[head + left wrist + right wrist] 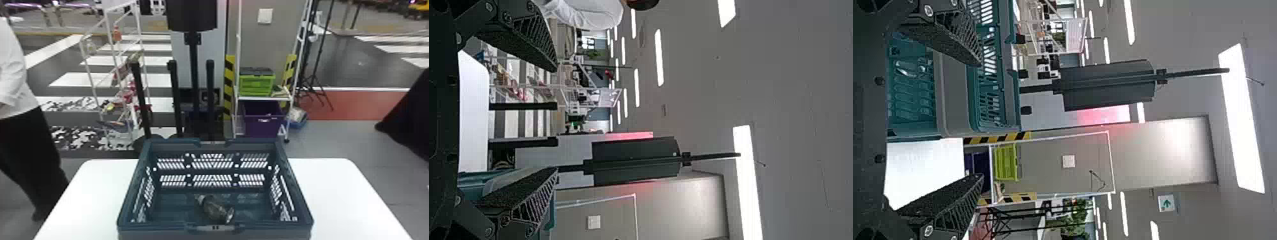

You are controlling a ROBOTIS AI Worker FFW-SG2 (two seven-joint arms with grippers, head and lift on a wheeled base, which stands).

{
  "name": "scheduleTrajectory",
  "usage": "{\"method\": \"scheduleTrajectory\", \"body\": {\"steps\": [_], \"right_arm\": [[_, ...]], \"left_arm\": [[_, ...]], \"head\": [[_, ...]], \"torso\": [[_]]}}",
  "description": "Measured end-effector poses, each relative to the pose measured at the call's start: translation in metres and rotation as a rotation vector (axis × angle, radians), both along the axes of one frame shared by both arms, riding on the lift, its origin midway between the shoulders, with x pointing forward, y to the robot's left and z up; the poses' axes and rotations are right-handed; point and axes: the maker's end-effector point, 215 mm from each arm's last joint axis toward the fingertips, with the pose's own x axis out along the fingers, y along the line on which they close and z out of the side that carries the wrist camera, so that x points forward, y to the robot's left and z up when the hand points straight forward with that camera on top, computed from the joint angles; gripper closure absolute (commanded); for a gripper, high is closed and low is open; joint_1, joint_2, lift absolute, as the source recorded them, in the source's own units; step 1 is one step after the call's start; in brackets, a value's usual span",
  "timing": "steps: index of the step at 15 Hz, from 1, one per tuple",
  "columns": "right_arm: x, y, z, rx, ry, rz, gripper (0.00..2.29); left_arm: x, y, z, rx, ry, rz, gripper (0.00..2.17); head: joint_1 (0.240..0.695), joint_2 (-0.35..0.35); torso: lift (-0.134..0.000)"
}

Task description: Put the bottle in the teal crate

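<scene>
White table (341, 198), cropped teal crate (153, 227), bottle (214, 209) inside

The teal crate (214, 228) looks matt plastic, the table (338, 191) smooth.

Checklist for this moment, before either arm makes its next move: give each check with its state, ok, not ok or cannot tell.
1. Bottle inside the teal crate: ok, it lies on the crate's floor, near the front wall.
2. Bottle standing upright, should that be wanted: not ok, it is on its side.
3. Right gripper open and empty: ok, fingers wide apart with nothing between them.
4. Left gripper open and empty: ok, likewise.
5. Crate resting on the white table: ok.
6. Bottle's cap closed: cannot tell.
</scene>
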Motion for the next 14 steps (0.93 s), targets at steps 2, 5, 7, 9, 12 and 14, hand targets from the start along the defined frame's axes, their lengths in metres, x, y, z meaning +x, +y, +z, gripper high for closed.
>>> {"method": "scheduleTrajectory", "body": {"steps": [2,5,7,9,12,14], "right_arm": [[-0.002,0.001,-0.003,-0.003,0.016,0.002,0.12],[-0.002,0.002,-0.011,-0.010,0.054,0.004,0.12],[-0.001,0.000,-0.017,-0.017,0.077,0.003,0.12],[-0.002,0.000,-0.019,-0.019,0.083,0.003,0.13],[-0.002,0.000,-0.020,-0.018,0.085,0.001,0.13],[-0.003,0.000,-0.021,-0.017,0.086,0.000,0.13]], "left_arm": [[0.000,-0.002,-0.001,0.000,0.003,-0.003,0.19],[-0.001,-0.003,-0.002,0.001,0.006,-0.004,0.19],[-0.002,-0.004,-0.002,0.002,0.007,-0.005,0.19],[-0.002,-0.004,-0.003,0.002,0.010,-0.005,0.19],[-0.003,-0.004,-0.003,0.003,0.012,-0.006,0.19],[-0.003,-0.004,-0.003,0.003,0.013,-0.005,0.19]], "head": [[0.499,0.000],[0.499,0.000],[0.499,0.000],[0.499,0.000],[0.499,0.000],[0.499,0.000]], "torso": [[0.000],[0.000],[0.000],[0.000],[0.000],[0.000]]}}
